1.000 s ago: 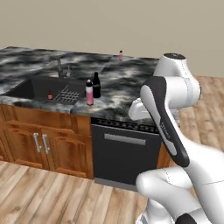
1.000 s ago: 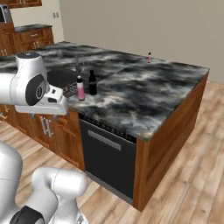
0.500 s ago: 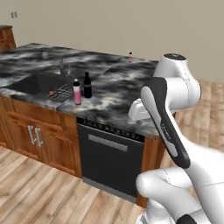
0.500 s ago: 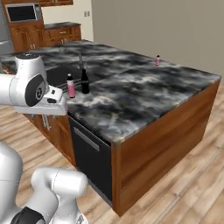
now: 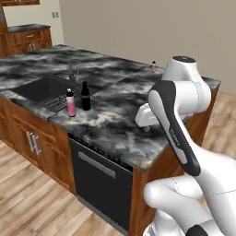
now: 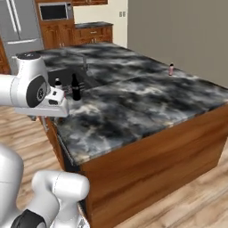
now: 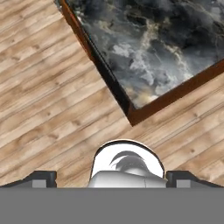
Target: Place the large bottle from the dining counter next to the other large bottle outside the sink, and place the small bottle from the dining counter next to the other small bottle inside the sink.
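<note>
The tall pink large bottle (image 5: 70, 103) stands upright on the marbled dining counter (image 5: 115, 115), close beside the other large bottle (image 5: 85, 96), an all-black one, just outside the sink (image 5: 39, 88). In the right base view the black bottle (image 6: 76, 87) shows and the pink one (image 6: 58, 83) peeks out behind my arm. The small pale pink bottle (image 5: 153, 67) stands alone near the counter's far edge (image 6: 171, 69). The small bottle inside the sink is hidden. My gripper (image 7: 113, 178) is open and empty, pointing down past the counter corner (image 7: 131, 116) at the floor.
A faucet (image 5: 72, 71) rises behind the sink. A black dishwasher front (image 5: 99, 182) sits under the counter. Wood floor (image 7: 52, 87) surrounds the island. A fridge (image 6: 18, 24) and cabinets with a microwave (image 6: 53, 11) stand along the back wall.
The whole picture has shifted as the base drove around the island's corner. The bottles stand where they stood on the counter. My arm keeps its pose and the gripper stays open.
</note>
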